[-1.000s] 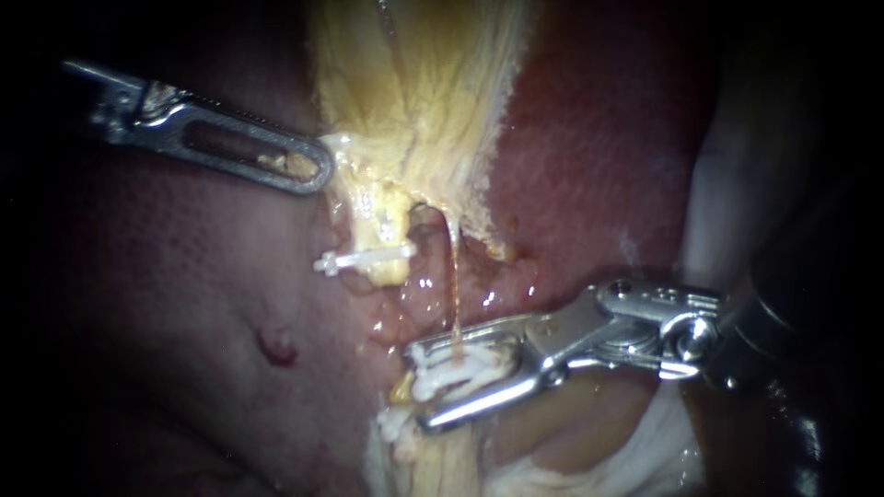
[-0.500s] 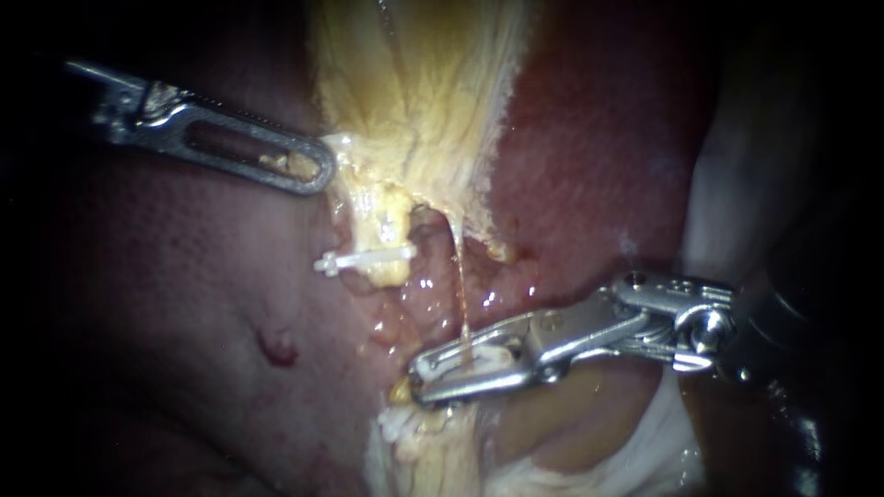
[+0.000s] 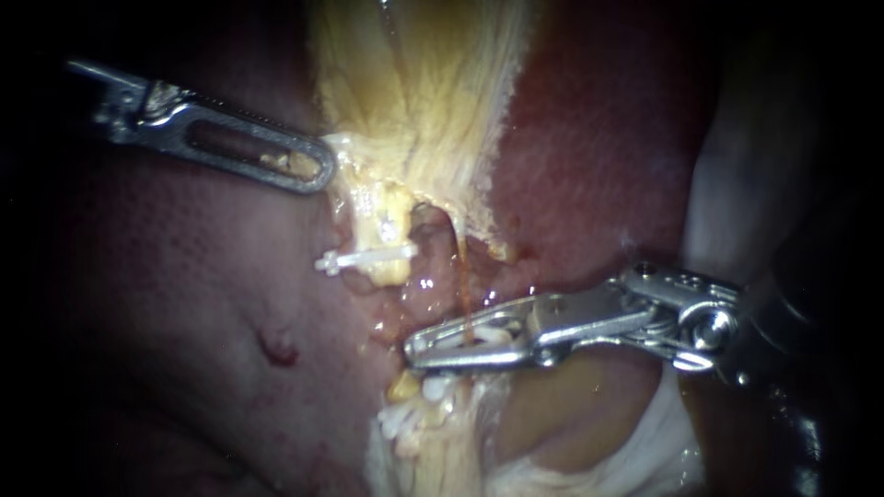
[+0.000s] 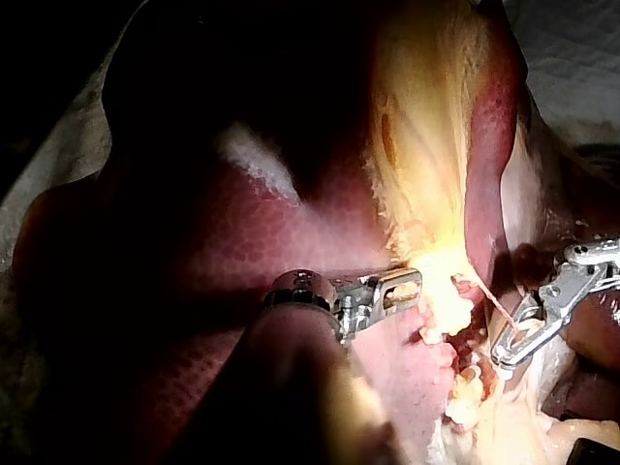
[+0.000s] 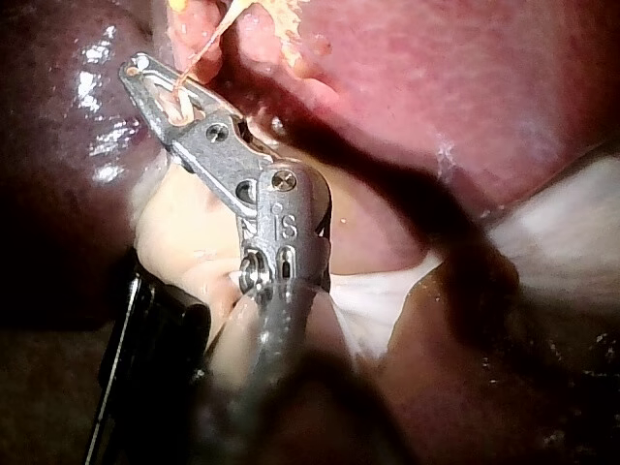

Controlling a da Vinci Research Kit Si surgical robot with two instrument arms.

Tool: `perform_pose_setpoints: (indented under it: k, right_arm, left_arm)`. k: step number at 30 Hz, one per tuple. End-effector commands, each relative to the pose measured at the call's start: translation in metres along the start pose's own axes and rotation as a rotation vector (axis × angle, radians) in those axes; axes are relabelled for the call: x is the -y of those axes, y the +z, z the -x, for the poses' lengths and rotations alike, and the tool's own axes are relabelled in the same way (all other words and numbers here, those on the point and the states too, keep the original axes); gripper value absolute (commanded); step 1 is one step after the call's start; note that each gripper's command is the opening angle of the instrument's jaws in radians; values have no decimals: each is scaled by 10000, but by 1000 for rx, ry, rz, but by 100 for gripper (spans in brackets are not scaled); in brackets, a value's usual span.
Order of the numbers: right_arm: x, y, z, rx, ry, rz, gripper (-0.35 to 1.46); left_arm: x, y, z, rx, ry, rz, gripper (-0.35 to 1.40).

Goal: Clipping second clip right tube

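now the right instrument (image 3: 460,340) has its jaws pressed nearly together, pinching a white clip (image 3: 491,334) across the thin right tube (image 3: 458,267). a second ago they gaped wide, so the clip looks all but squeezed home. far left, the left instrument (image 3: 313,170) touches the yellow tissue (image 3: 414,110).

Our right instrument (image 3: 420,348) clamps both jaws on a white clip (image 3: 488,333) around the thin right tube (image 3: 460,276), with another clip (image 3: 364,260) across the neighbouring tube.
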Motion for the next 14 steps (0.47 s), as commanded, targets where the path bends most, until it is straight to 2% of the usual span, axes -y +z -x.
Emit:
perform_pose_setpoints:
  k: [1,14]
  right_arm:
    - [0,0,0,3,1,-1,-35]
    - [-2,-1,2,6,0,0,-35]
  left_arm:
    - [0,-1,0,0,1,-1,-35]
    - [0,0,0,0,1,-1,-35]
